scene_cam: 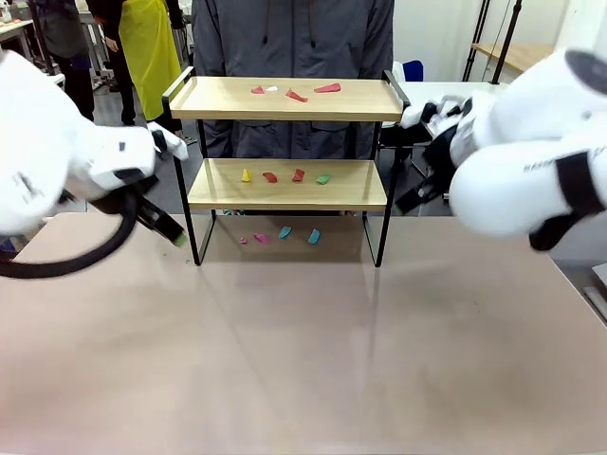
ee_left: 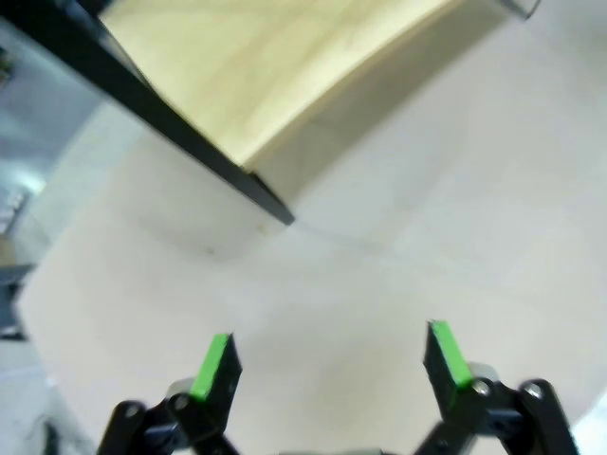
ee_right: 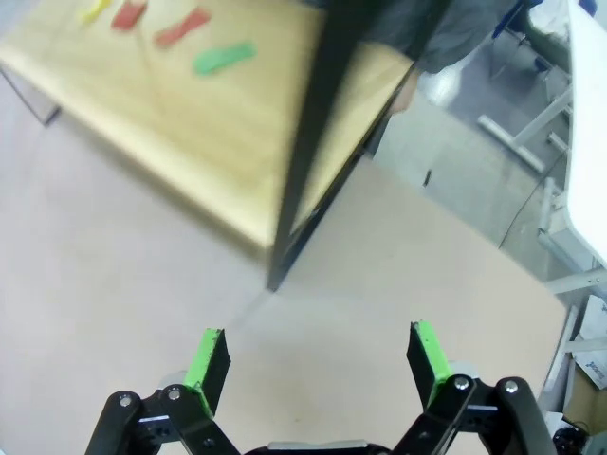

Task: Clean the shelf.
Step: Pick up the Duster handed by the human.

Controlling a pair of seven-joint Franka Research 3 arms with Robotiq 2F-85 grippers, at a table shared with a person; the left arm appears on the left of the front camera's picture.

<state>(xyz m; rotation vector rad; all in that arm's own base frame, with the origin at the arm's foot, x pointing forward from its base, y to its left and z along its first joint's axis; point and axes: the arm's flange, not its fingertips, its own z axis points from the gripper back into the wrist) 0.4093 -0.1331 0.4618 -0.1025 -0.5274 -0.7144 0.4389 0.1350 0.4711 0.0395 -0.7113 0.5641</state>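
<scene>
Front view shows coloured scraps beneath shelf.

You work over a matte beige tabletop under even, diffuse light. Beyond its far right corner, locate a white table and a light wooden desk. Grey floor lies past the tabletop's edge.

- the shelf is standing far back on the table, a person behind it.
- scraps are lying on both boards and on the table underneath.
</scene>
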